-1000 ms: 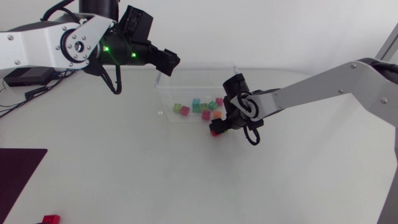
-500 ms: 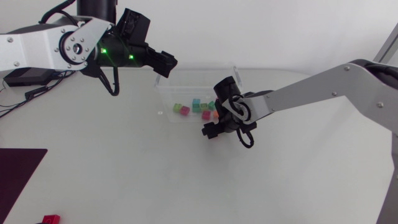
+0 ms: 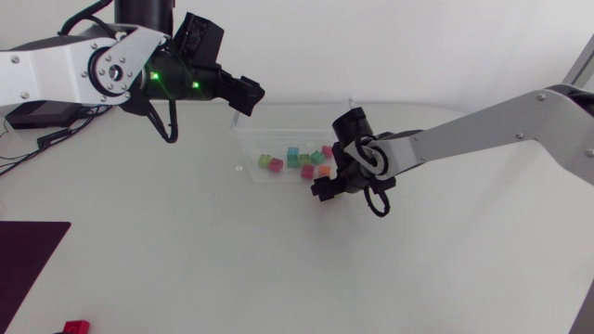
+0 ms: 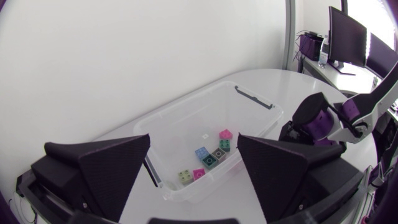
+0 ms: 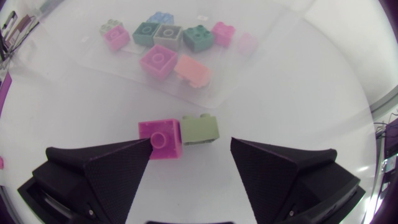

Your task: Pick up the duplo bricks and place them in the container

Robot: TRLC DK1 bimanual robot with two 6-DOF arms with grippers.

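Wide open, the right gripper [image 5: 191, 146] hangs low over the table [image 3: 186, 250], just outside the near wall of the clear container [image 3: 288, 125]. Ahead of its spread fingers, on the table, a magenta brick [image 5: 160, 138] and a pale green brick [image 5: 199, 130] lie touching side by side, the magenta one right at one fingertip. Several more bricks [image 5: 158, 60] lie inside the container. The left gripper [image 3: 246, 93], also spread wide and holding nothing, hovers over the container's far corner. A red brick [image 3: 74, 327] lies well apart at the table's near edge.
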